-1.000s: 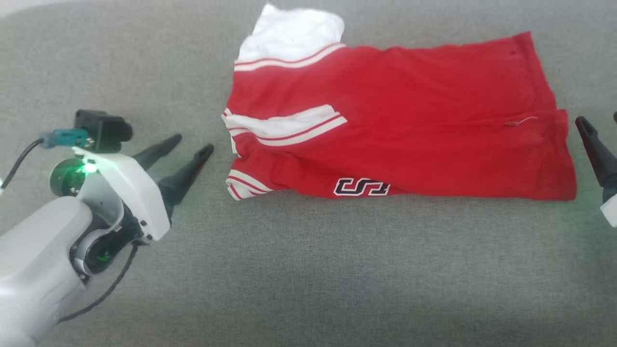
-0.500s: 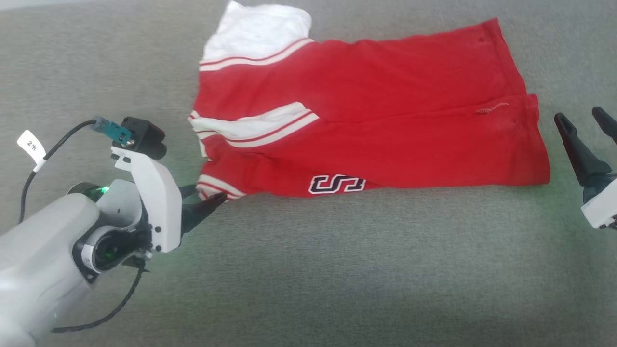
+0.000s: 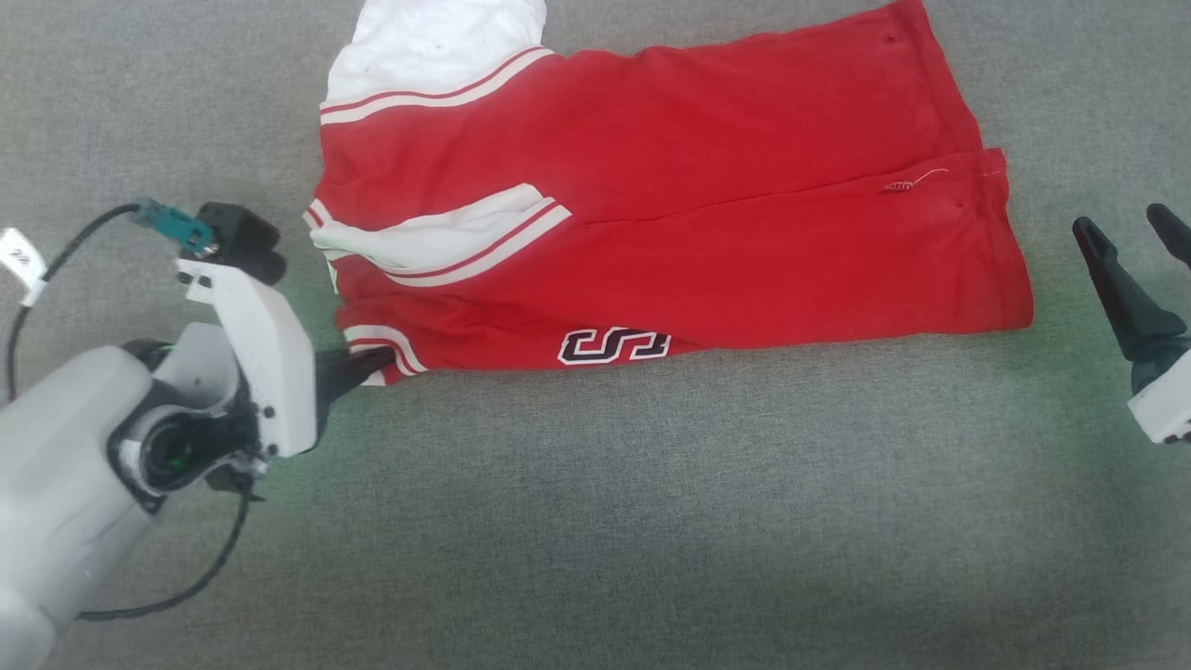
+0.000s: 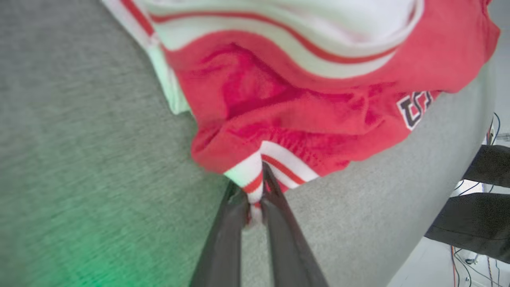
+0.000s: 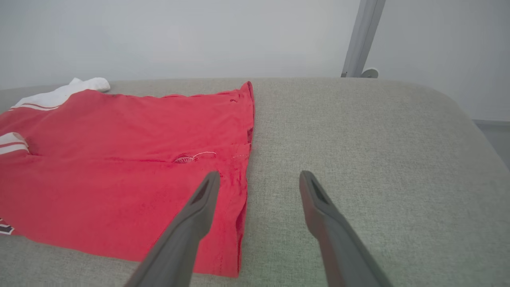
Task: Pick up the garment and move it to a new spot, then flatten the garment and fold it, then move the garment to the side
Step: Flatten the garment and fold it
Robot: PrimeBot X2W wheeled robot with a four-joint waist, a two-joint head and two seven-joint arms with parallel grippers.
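Garment (image 3: 670, 214) is laid on the grey padded surface (image 3: 595, 521), toward its far edge. It is doubled lengthwise, with the hem turned to the right edge and the striped armholes to the left. White lining (image 3: 437, 42) is exposed at the far-left corner, and a black letter (image 3: 614, 344) is seen along the near fold. Left gripper (image 3: 368, 358) is closed on the striped trim (image 4: 275, 163) at the garment's near-left corner. In the left wrist view the trim is pinched between the two fingers and the cloth behind it is bunched. The trim is judged to be chosen because a doubled band gives a firmer hold than a single layer. Right gripper (image 3: 1121, 221) is held wide open with nothing in it, just beside the hem and apart from it. In the right wrist view its left finger (image 5: 199, 207) is seen over the hem edge. It is judged to be posted there so the matching near-right corner can be taken and both ends carried together, keeping the fold. Whether a further fold or the move to the side is intended cannot be told.
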